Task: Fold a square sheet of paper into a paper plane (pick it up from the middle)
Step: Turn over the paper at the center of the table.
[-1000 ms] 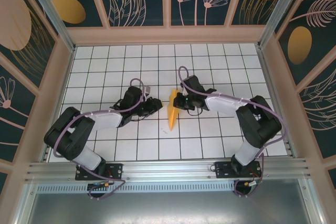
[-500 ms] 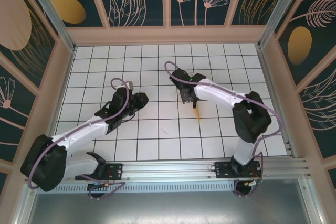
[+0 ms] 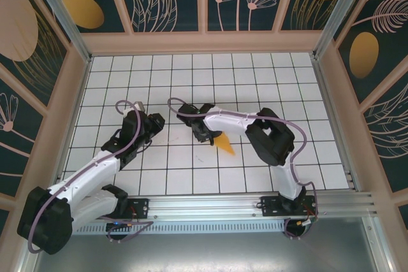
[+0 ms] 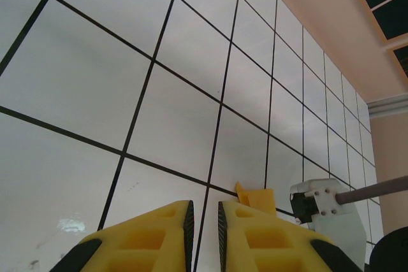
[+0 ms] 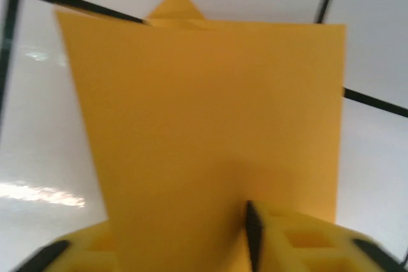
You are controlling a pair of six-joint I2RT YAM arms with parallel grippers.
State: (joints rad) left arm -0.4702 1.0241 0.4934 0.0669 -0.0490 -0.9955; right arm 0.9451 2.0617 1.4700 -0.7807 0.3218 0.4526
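Paper plane (image 5: pixel 210 119) standing between the right gripper (image 3: pixel 205 133) jaws, grip unclear, seemingly mid-release; left gripper (image 4: pixel 203 221) narrow, empty, waiting aside.

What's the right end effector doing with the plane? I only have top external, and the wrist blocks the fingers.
Observer: In the right wrist view, the paper plane stands between the fingers of the right end effector, and the fingers are spread well apart.
Operator: Where's its tip?
Observer: A small point peeks over the paper's far edge, on the side away from the fingers.
Operator: Is the left end effector holding anything?
Observer: No. In the left wrist view, the left end effector has its fingers nearly together with a slim gap. Nothing is between them, and the white table tiles lie beyond.
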